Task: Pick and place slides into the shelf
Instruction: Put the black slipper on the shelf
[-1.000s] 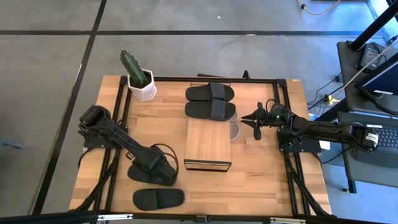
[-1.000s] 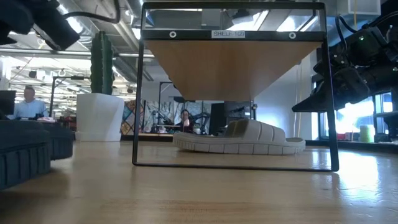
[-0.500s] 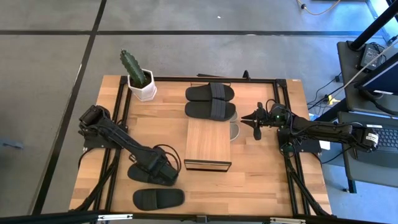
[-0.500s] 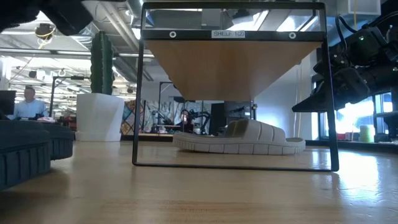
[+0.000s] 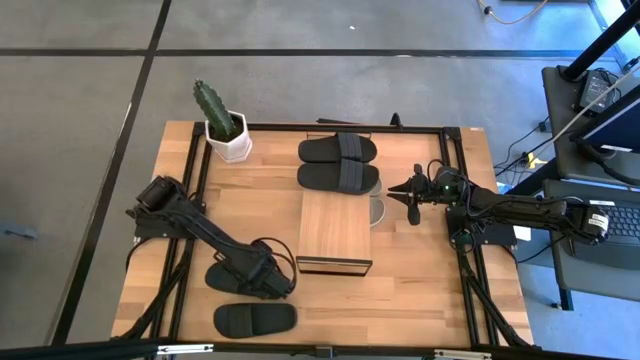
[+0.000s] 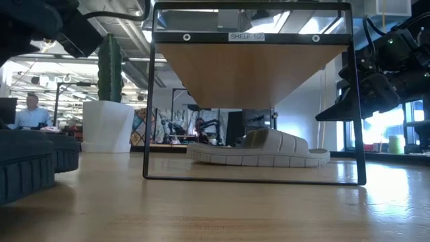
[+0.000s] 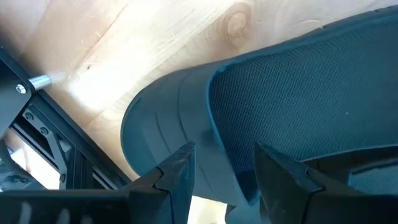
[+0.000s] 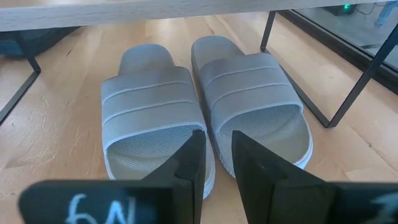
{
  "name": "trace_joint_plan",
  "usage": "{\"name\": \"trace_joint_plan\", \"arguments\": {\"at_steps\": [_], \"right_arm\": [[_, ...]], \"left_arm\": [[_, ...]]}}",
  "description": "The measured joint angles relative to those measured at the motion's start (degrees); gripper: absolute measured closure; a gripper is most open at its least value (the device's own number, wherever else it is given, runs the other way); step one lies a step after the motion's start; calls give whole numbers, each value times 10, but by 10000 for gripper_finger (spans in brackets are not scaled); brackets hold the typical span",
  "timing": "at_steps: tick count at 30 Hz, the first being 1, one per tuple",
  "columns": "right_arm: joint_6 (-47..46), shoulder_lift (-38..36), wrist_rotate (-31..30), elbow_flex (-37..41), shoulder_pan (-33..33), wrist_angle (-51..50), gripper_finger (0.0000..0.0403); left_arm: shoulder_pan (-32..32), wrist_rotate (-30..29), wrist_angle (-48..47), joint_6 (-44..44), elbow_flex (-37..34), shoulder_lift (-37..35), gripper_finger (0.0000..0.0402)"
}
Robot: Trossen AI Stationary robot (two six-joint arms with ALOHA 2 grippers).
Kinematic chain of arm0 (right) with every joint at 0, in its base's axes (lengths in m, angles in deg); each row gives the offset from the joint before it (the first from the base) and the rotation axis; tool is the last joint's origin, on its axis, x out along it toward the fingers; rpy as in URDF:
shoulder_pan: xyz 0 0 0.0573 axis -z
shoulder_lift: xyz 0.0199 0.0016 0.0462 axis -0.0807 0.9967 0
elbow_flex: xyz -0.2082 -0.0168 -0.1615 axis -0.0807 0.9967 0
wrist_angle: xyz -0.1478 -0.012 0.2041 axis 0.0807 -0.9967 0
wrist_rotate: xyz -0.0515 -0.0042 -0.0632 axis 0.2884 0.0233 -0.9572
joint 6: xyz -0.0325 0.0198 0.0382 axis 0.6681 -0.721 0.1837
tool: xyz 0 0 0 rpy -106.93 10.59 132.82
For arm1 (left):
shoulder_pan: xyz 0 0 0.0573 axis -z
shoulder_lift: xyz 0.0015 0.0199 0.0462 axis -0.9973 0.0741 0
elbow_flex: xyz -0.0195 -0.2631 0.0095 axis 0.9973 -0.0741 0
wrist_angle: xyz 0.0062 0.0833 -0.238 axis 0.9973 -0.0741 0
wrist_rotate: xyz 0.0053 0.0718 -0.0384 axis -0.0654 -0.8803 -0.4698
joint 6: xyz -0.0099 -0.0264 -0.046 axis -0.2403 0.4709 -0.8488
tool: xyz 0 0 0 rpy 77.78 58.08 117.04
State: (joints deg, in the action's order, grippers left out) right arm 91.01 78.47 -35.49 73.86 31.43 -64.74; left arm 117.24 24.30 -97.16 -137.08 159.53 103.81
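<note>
Wooden table (image 5: 420,290) carries everything; the shelf (image 5: 335,232) stands mid-table w/ only the near part of its plank top bare; the beige pair (image 8: 205,109) sits side by side under it, prob. parked there as the placed ones, only an edge showing from above. Two black slides (image 5: 338,163) lie side by side on the shelf's far end, near the potted cactus (image 5: 222,122) in the far left corner, apparently already placed. Two more black ones at the near left: one loose slide (image 5: 255,319) by the table edge; the other black slide (image 7: 280,112) under the left arm. Left gripper (image 5: 270,283) is down on that slide, fingers (image 7: 177,177) part open w/ the slide's raised side edge between them; looks like lining up a pinch, not clamped yet. Right gripper (image 5: 410,197) hovers just beside the shelf's right side, jaws narrow w/ nothing between, facing the beige pair; prob. just idling.
</note>
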Motion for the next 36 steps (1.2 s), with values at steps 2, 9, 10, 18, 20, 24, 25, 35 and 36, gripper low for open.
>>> {"name": "trace_joint_plan", "arguments": {"at_steps": [2, 9, 10, 18, 20, 24, 25, 35, 36], "right_arm": [[0, 0, 0, 0, 0, 0, 323], [0, 0, 0, 0, 0, 0, 323], [0, 0, 0, 0, 0, 0, 323], [0, 0, 0, 0, 0, 0, 323], [0, 0, 0, 0, 0, 0, 323], [0, 0, 0, 0, 0, 0, 323], [0, 0, 0, 0, 0, 0, 323], [0, 0, 0, 0, 0, 0, 323], [0, 0, 0, 0, 0, 0, 323]], "left_arm": [[0, -1, 0, 0, 0, 0, 249], [4, -7, -8, -3, -2, 0, 249], [6, -8, -9, -3, -4, 0, 249], [14, -6, -14, -4, -18, 0, 249], [15, 2, -33, -4, -18, 0, 249], [17, 7, -50, -5, -18, 0, 249], [17, 9, -56, -5, -18, 0, 249], [17, 40, -80, -5, -18, 0, 249], [17, 46, -80, -5, -17, 0, 249]]}}
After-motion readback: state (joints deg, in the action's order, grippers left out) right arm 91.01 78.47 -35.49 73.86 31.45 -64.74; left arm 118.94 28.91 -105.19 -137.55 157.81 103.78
